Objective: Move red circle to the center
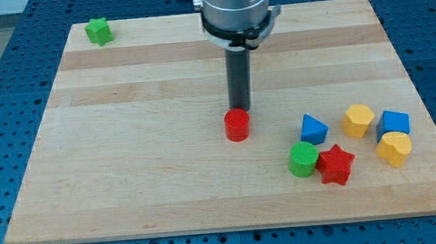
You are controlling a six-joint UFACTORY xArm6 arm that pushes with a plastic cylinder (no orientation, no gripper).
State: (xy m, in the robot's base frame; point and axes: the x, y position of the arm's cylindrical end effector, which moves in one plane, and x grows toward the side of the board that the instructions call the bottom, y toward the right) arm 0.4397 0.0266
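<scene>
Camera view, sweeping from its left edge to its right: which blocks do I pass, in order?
Green star → red circle, with my tip just behind it → green circle → blue triangle → red star → yellow hexagon → blue cube and yellow heart together.

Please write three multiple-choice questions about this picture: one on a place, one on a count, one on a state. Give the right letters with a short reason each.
1. Where is the green star?
A. at the board's top left corner
B. beside the red star
C. at the board's bottom edge

2. How many yellow blocks are there?
A. one
B. two
C. three

3. How does my tip stand to the red circle?
A. far off, at the view's left
B. right behind it, at its top edge
C. among the blocks at the view's right

Answers:
1 A: it lies alone near that corner of the board.
2 B: a yellow hexagon and another yellow block.
3 B: the rod comes down just above the red circle in the view.
</scene>
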